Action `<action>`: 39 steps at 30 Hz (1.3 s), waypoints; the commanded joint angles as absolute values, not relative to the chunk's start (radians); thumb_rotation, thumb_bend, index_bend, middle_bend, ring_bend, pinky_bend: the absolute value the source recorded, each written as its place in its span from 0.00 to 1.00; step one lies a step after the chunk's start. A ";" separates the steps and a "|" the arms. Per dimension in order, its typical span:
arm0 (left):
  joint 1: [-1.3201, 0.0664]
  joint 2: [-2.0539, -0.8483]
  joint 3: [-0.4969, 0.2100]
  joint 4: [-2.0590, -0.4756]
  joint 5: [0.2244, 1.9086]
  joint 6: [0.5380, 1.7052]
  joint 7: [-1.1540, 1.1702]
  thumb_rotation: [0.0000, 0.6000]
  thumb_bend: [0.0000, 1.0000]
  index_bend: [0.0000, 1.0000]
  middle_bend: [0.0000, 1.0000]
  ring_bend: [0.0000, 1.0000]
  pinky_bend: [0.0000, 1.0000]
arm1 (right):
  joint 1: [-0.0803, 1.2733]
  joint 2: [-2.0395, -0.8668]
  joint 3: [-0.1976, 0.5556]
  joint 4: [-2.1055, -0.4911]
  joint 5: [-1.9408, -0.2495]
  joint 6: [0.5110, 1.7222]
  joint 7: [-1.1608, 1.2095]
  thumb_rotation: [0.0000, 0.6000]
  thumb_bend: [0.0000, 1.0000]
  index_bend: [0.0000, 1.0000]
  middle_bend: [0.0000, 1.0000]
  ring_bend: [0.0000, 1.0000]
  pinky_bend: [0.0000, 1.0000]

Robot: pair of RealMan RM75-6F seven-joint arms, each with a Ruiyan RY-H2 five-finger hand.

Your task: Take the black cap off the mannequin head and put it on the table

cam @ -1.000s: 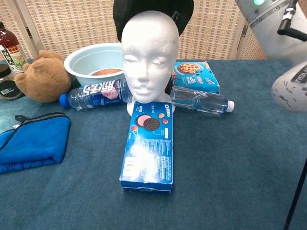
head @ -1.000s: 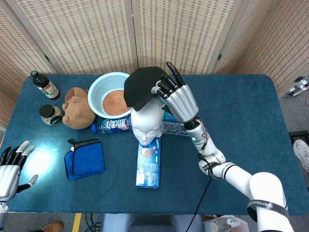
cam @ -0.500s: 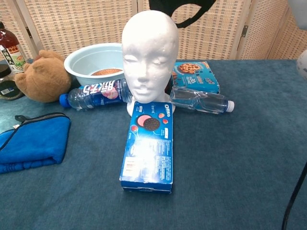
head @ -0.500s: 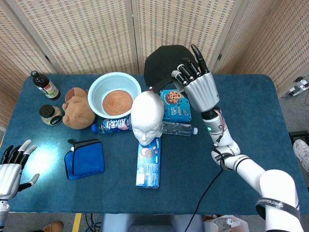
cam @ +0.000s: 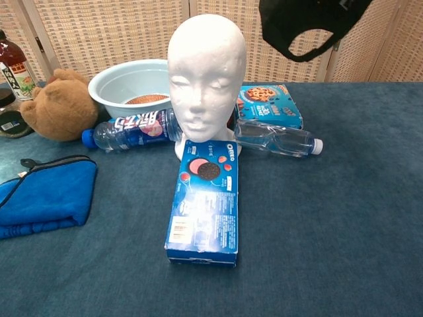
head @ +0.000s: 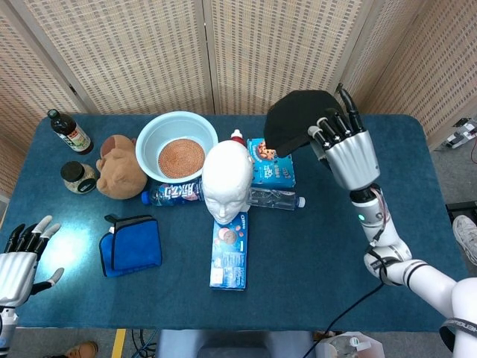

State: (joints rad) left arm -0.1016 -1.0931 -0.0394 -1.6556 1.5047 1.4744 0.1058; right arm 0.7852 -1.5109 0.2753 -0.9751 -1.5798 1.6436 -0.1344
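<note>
Right hand (head: 346,151) raised well above the table, on the right side of the head view, back of the hand toward the camera. Its fingers (head: 333,127) point up and away, curled over the rim of the cap (head: 298,119), which it holds aloft. Right forearm runs down from the wrist toward the lower right corner, elbow bent near the frame edge.

Left hand (head: 19,257) low at the bottom left corner, palm-side down, fingers spread apart, holding nothing.

Chest view: neither hand visible; only the cap shows at the top edge.
</note>
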 commanded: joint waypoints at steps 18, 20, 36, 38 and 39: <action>-0.109 -1.104 -0.031 -1.639 1.520 1.466 0.087 1.00 0.20 0.16 0.06 0.09 0.00 | 0.556 -1.584 0.157 -0.930 -1.538 1.661 -0.113 1.00 0.43 0.92 0.58 0.34 0.09; -0.110 -1.107 -0.031 -1.636 1.519 1.465 0.085 1.00 0.20 0.16 0.06 0.09 0.00 | 0.553 -1.619 0.158 -0.879 -1.536 1.657 -0.087 1.00 0.43 0.92 0.58 0.34 0.09; -0.111 -1.116 -0.026 -1.629 1.505 1.451 0.086 1.00 0.20 0.16 0.06 0.09 0.00 | 0.531 -1.819 0.139 -0.574 -1.508 1.548 0.096 1.00 0.43 0.92 0.58 0.34 0.09; -0.112 -1.116 -0.027 -1.628 1.504 1.451 0.086 1.00 0.20 0.16 0.06 0.09 0.00 | 0.522 -1.829 0.129 -0.555 -1.506 1.521 0.106 1.00 0.42 0.92 0.57 0.34 0.09; -0.112 -1.116 -0.027 -1.629 1.505 1.450 0.086 1.00 0.20 0.16 0.06 0.09 0.00 | 0.520 -1.831 0.125 -0.551 -1.506 1.511 0.108 1.00 0.42 0.92 0.56 0.34 0.09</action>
